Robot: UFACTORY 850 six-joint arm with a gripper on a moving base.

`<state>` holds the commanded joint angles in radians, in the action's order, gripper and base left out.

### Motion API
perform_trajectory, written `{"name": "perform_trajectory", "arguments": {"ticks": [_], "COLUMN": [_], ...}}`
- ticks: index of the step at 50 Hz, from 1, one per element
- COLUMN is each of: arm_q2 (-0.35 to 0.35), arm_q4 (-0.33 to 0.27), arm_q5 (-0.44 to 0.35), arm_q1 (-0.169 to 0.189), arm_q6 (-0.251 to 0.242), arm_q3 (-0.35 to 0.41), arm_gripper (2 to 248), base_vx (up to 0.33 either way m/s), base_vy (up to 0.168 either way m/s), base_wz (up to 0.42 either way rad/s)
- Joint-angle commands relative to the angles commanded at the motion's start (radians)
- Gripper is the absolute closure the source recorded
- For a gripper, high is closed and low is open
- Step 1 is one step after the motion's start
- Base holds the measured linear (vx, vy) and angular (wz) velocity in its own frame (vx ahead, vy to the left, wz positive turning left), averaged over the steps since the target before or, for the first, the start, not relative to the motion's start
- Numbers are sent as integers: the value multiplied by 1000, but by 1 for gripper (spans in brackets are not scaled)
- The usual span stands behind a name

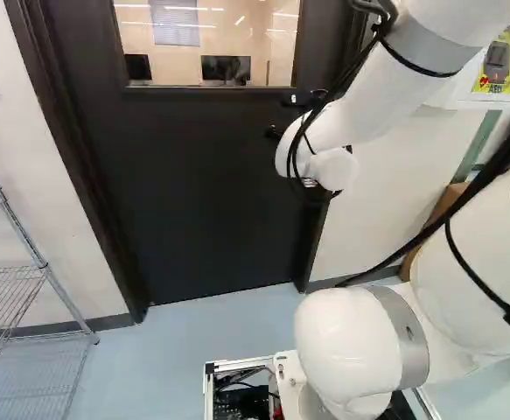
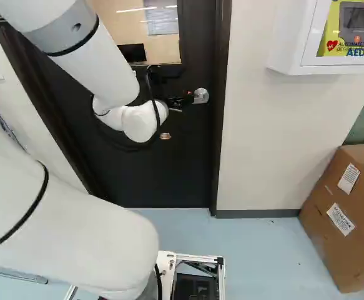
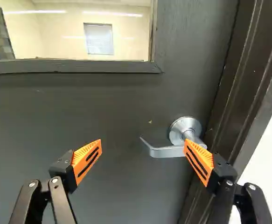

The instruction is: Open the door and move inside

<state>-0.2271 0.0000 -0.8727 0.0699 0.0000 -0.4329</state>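
Holding the claw (image 3: 142, 146) wide open, gripping nothing; likely preparing to grasp the lever handle (image 3: 167, 152), sitting near the right edge of the closed door (image 1: 206, 184); probably needing centring rightward before closing and turning.

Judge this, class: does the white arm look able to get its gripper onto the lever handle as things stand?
Probably yes: the gripper is open, and nothing shows between it and the lever handle. One finger covers part of it in the wrist view, so a sideways shift may help.
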Motion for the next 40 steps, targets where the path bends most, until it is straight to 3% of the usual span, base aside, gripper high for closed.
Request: {"name": "perform_trajectory", "arguments": {"ticks": [40], "arm_q2": [178], "arm_q4": [0], "arm_q5": [0], "arm_q1": [11], "arm_q6": [0], "arm_q3": [-142], "arm_gripper": [3], "base_vx": [0], "base_vy": [0], "base_wz": [0]}}
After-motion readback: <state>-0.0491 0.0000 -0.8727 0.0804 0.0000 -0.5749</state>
